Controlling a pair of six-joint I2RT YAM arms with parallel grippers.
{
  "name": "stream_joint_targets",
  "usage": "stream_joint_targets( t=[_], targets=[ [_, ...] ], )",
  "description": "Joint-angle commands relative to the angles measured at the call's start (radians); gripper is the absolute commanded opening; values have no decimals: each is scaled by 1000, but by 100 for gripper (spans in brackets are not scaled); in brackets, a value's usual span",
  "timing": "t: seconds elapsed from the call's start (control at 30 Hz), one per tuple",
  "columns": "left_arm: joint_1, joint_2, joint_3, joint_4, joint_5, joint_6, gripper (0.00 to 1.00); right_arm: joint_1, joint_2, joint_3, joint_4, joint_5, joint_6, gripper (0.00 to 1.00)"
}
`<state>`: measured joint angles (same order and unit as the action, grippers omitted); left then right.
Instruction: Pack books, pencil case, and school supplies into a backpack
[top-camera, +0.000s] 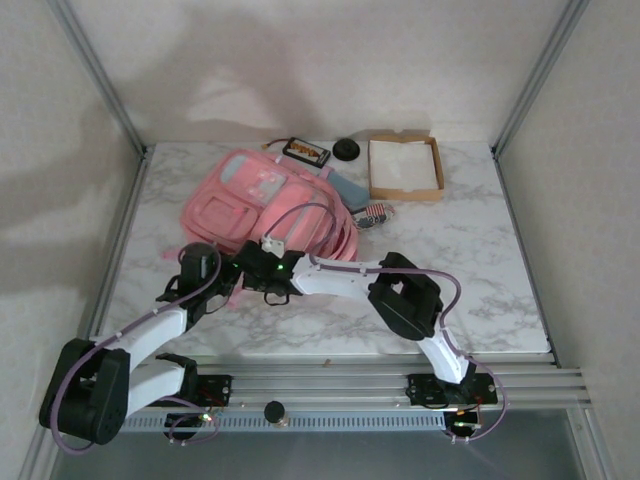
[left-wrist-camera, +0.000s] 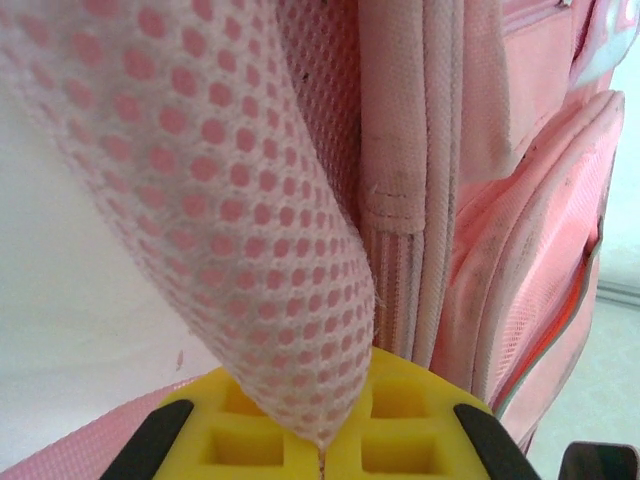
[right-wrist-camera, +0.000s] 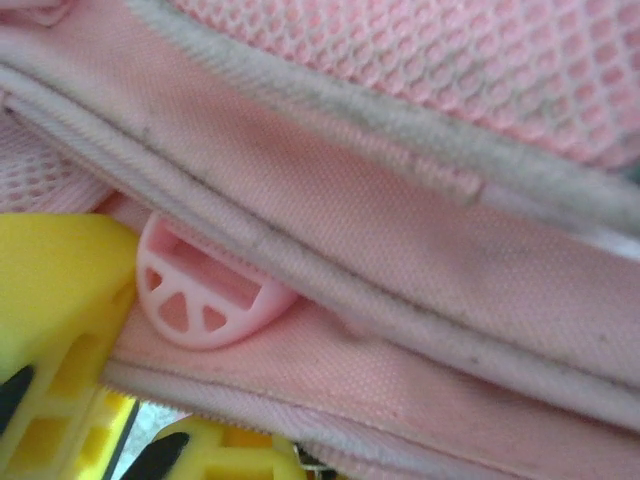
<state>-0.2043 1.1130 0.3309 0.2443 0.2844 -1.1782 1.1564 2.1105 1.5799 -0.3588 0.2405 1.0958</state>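
Observation:
The pink backpack lies flat on the marble table, its straps toward the arms. My left gripper is at its near edge. In the left wrist view the left gripper is shut on a flap of the backpack's pink mesh. Just to its right, my right gripper is also at the near edge. Its yellow fingers are shut on a pink fabric band of the backpack, beside a pink plastic buckle. A dark book lies behind the backpack. A small patterned pouch, perhaps the pencil case, lies to its right.
A shallow cardboard tray with white lining stands at the back right. A black round object sits between the tray and the dark book. A grey-blue flat piece lies against the backpack's right side. Metal frame posts stand at the back corners.

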Motion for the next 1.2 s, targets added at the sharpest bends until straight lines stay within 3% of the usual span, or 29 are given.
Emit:
stream_joint_targets(
  t=[0.0, 0.13, 0.3, 0.43, 0.67, 0.7, 0.77, 0.83, 0.93, 1.17],
  targets=[
    [22, -10, 19, -21, -54, 26, 0, -23, -113, -113, -20, 20, 20, 0],
    [66, 10, 32, -43, -73, 50, 0, -49, -223, -302, 57, -38, 66, 0],
    [129, 49, 49, -38, -54, 84, 0, -54, -314, -386, 27, -19, 66, 0],
    [192, 88, 73, -45, -41, 129, 0, -78, -417, -524, 106, -66, 97, 0],
    [232, 143, 145, -47, 47, 218, 0, -71, -451, -521, 115, -125, 16, 0],
    [229, 139, 138, -30, 80, 212, 4, -64, -441, -505, 119, -136, 6, 0],
    [213, 103, 116, -36, 129, 173, 44, -58, -414, -471, 134, -177, -17, 0],
    [186, 25, 70, -55, 129, 118, 60, -44, -396, -455, 152, -187, -33, 0],
    [122, -119, -14, -50, 116, -5, 67, -29, -375, -442, 173, -209, -52, 0],
    [-118, -282, -102, -29, -21, -303, 64, -21, -362, -463, 233, -241, -79, 0]
  ],
)
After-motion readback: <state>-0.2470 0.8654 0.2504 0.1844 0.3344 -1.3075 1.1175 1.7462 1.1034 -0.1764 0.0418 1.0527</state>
